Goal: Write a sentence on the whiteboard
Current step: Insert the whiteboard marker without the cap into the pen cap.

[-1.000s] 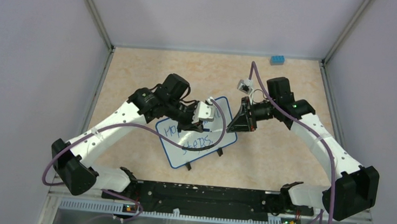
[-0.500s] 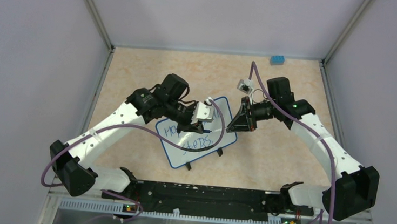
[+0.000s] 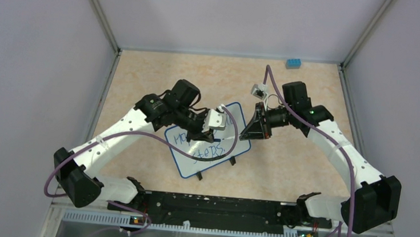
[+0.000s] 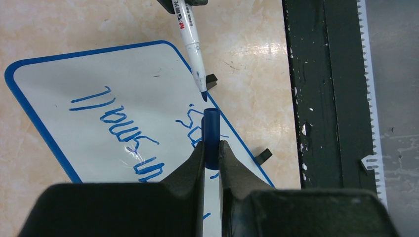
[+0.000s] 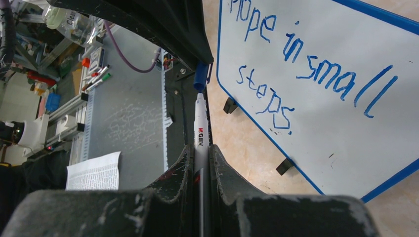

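Left tool (image 4: pixel 211 146) edged slightly; cap (image 4: pixel 211 132) faces marker (image 4: pixel 188 30) tip, apparently apart.

Skewed whiteboard (image 5: pixel 346 148); blue sentence (image 5: pixel 316 71) finished (two lines).

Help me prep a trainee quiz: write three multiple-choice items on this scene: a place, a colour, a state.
1. The blue block lies: A) at the table's far right corner; B) near left corner; C) centre.
2. The sentence is: A) red; B) blue; C) black.
3. The left tool is: A) open; B) shut on an eraser; C) shut on the blue cap.
A, the top view shows it there; B, blue strokes on the whiteboard; C, it pinches the cap.
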### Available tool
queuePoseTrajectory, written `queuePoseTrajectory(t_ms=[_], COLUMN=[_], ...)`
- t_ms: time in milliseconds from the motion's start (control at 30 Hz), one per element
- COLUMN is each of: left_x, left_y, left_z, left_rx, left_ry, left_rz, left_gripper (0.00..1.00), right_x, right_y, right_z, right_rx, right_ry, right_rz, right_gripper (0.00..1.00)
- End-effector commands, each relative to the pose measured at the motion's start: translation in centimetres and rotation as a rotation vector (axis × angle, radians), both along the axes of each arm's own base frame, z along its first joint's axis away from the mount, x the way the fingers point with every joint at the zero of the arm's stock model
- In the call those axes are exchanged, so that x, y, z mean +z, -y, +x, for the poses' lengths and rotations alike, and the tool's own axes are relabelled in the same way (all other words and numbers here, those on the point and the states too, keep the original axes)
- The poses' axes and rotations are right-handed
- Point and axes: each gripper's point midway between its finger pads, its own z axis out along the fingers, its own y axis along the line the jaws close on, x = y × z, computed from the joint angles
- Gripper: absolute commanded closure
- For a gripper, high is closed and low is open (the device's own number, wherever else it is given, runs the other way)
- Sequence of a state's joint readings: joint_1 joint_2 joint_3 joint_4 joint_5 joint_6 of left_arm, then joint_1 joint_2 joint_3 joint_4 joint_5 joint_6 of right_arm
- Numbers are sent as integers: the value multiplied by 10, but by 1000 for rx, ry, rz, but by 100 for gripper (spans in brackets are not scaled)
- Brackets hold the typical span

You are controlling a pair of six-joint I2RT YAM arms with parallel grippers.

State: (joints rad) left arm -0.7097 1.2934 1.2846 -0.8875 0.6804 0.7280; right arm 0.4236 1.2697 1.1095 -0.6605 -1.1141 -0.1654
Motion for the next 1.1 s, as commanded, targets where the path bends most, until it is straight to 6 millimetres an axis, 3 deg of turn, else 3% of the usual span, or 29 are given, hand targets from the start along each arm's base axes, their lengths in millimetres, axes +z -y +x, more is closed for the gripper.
queuePoseTrajectory(t_ms=[0,467,1067], left_x=[2,16,20], left_y=[1,13,13], left_z=[-2,-3,2], left_rx=[0,-14,12], left_ry=[-2,-37,-25], left_rz=[-4,-55,-59], left_gripper=[100,100,100], right_x=[22,20,15], right_y=[-3,-5,-5], right_z=[-1,0,-3], right_rx=[27,33,33], right_ry=[87,71,73], right_rz=[39,41,28], right_gripper=[100,100,100])
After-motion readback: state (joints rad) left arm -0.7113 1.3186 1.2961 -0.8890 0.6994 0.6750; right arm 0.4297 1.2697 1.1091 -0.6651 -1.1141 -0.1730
